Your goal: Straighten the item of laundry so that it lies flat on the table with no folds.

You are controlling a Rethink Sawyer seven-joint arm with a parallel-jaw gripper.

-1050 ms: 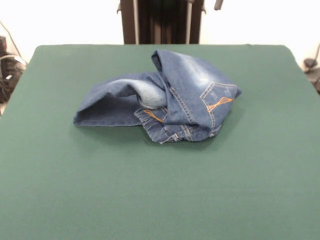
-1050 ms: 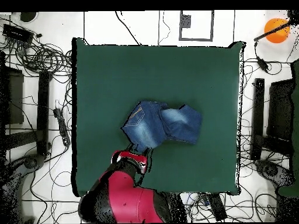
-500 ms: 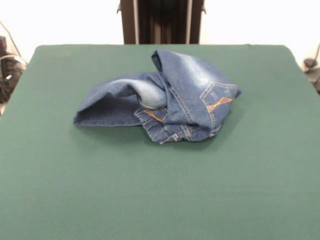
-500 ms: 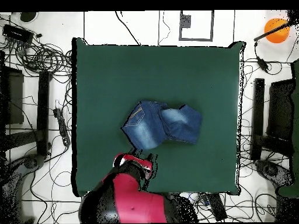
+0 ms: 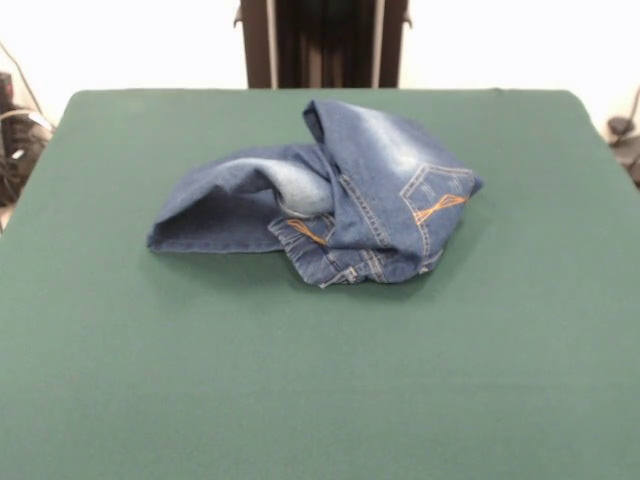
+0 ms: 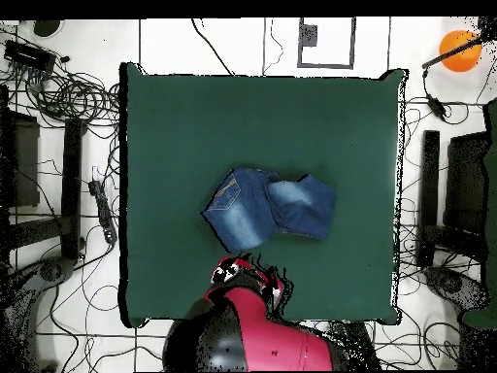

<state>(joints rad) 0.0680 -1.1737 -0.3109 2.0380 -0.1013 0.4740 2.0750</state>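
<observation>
The item of laundry, a pair of blue denim jeans (image 5: 330, 195), lies crumpled and folded over itself a little beyond the middle of the green table (image 5: 320, 380). One orange-stitched pocket faces up on its right side, and a leg opening points left. In the overhead view the jeans (image 6: 270, 206) sit near the centre of the table (image 6: 194, 126). The red and black arm reaches in from the bottom edge there, and its gripper (image 6: 248, 270) hangs just below the jeans, apart from them. The front view does not show the gripper.
Cables (image 6: 68, 92), dark stands (image 6: 70, 185) and an orange ball (image 6: 458, 47) lie on the floor around the table. The dark pedestal (image 5: 322, 40) rises behind the table's far edge.
In the overhead view the arm has swung to the right along the table's bottom edge and sits higher. The jeans have not moved.
</observation>
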